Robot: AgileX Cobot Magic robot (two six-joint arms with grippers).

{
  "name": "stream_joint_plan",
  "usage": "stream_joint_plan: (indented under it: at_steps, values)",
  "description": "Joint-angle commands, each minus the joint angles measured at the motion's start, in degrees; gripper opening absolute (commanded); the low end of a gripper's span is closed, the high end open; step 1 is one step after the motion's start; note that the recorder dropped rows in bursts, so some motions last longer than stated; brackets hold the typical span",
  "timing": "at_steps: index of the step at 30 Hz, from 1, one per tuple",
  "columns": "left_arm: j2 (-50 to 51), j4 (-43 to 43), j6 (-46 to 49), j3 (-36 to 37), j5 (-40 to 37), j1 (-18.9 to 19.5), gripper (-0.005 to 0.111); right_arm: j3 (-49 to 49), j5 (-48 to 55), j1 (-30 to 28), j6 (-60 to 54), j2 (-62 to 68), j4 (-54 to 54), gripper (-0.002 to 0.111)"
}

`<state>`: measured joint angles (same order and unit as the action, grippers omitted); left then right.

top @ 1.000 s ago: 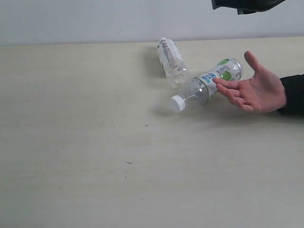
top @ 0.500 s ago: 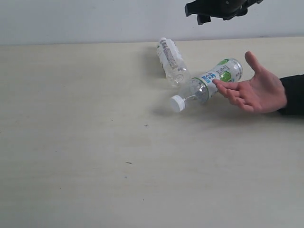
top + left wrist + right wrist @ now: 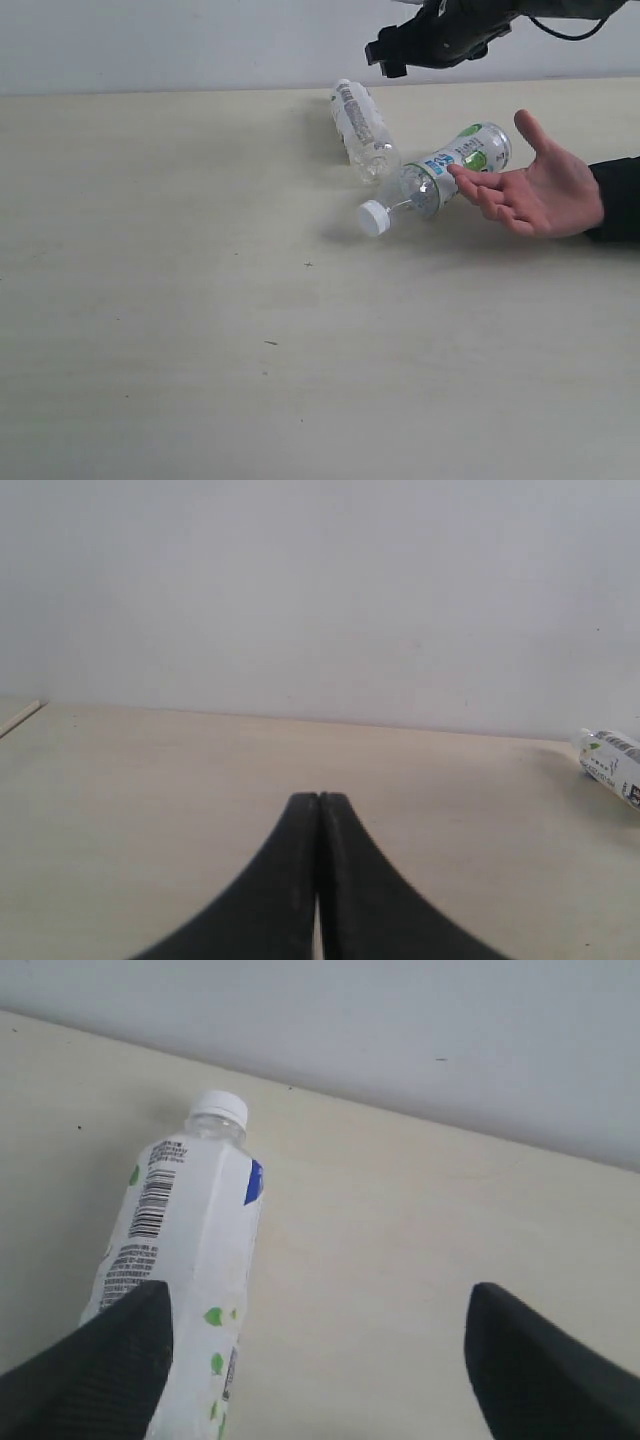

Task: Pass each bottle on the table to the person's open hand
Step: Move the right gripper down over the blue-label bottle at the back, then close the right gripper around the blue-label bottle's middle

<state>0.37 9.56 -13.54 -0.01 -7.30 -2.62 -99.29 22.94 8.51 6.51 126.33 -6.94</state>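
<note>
white-capped bottle [image 3: 190, 1230], flat — by one parted jaw

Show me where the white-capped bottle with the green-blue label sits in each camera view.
Exterior: the green-blue bottle lies right of centre, base by the open hand.
Left wrist: only a bottle end at the frame edge; cannot tell whose.
Right wrist: close up, cap pointing away, beside one finger of the right gripper.
Shared landmark: the table's far edge against the wall.
</note>
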Motion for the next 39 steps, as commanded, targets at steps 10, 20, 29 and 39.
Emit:
stream_joint_plan:
  at_steps: [10, 20, 29, 39]
  values:
    - [-0.37, 0.40, -0.30, 0.01, 0.16, -0.32, 0.001, -3.98, 1.98, -0.14, -22.83, 5.06, 23.44, 0.076]
    - [-0.37, 0.40, -0.30, 0.01, 0.16, -0.32, 0.001, -3.98, 2.51, -0.14, -23.24, 6.86, 23.47, 0.076]
    - [-0.37, 0.40, -0.30, 0.01, 0.16, -0.32, 0.001, -3.98, 1.10, -0.14, -23.64, 7.58, 23.47, 0.086]
    - [-0.37, 0.40, -0.30, 0.01, 0.16, -0.32, 0.001, -3.98, 1.46, -0.14, -27.75, 7.63, 23.47, 0.089]
